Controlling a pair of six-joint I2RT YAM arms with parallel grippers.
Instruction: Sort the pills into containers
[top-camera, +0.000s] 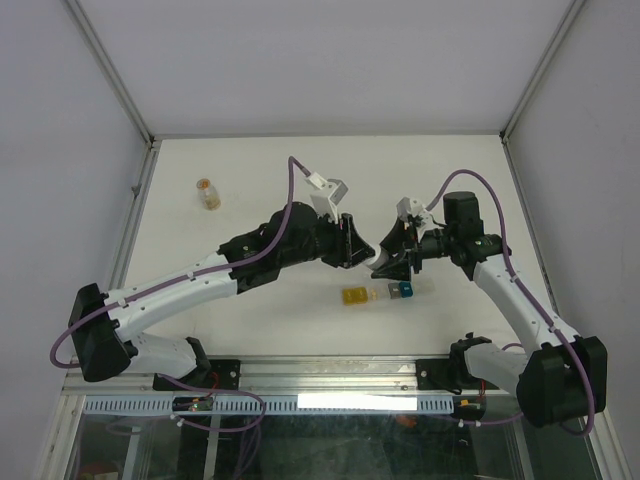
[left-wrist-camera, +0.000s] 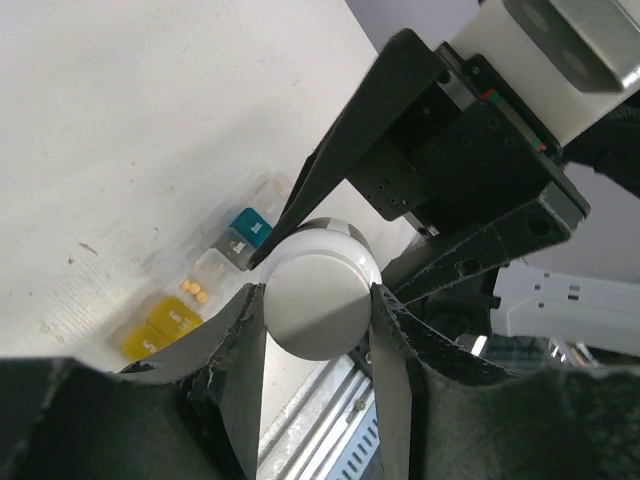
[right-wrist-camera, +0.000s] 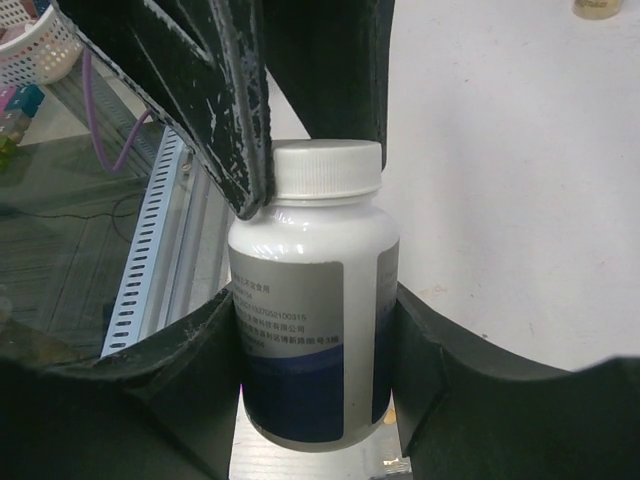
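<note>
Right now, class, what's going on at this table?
Both arms meet above the table on one white pill bottle. The right gripper clamps its body; the left gripper grips its white cap, which is still on. Below lie the containers, with a few orange pills in a clear compartment.

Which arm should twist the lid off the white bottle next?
Probably the left. The left gripper pinches the white cap, while the right gripper clamps the bottle around its body just below the cap. That lets the right hold it steady as the left turns.
</note>
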